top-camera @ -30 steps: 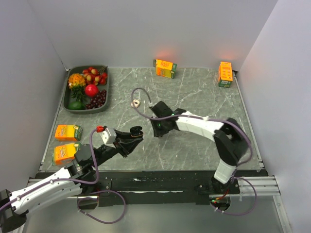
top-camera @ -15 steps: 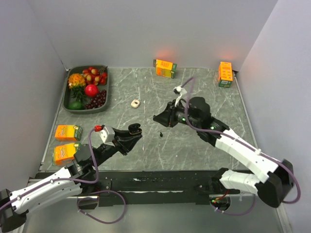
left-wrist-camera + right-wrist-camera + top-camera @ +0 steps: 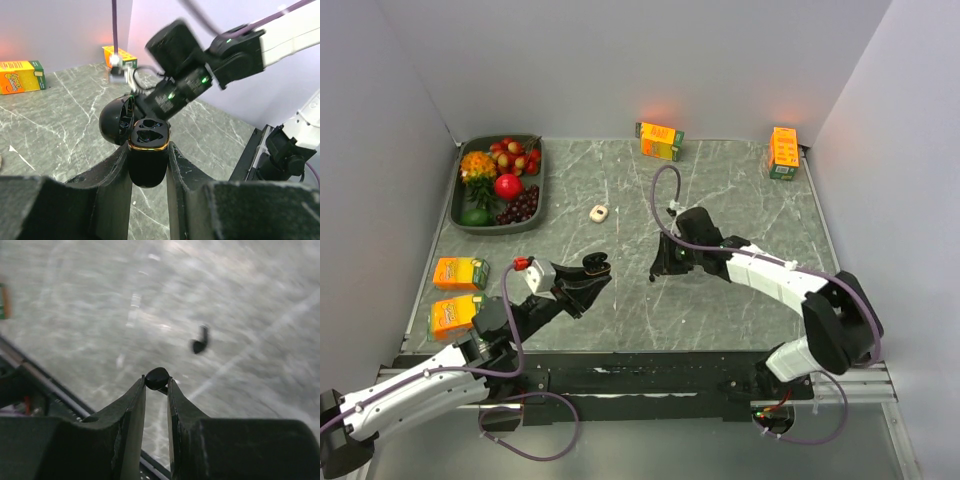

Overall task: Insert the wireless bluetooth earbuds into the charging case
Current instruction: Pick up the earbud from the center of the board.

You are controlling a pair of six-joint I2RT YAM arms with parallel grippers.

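Note:
My left gripper is shut on the black charging case. It holds the case off the table with the lid open and the gold-rimmed wells showing; the case also shows in the top view. My right gripper is shut on a small black earbud, pinched at the fingertips just above the table. In the top view the right gripper is right of the case, apart from it. A second black earbud lies on the table beyond the right fingers. A whitish object lies further back.
A grey tray of fruit stands at the back left. Two orange juice cartons lie at the left edge, and two more at the back. The right arm fills the space behind the case in the left wrist view.
The right arm lifted and swung back, then came down again to the middle of the table, now gripping a black earbud. The left arm and the case have held still.

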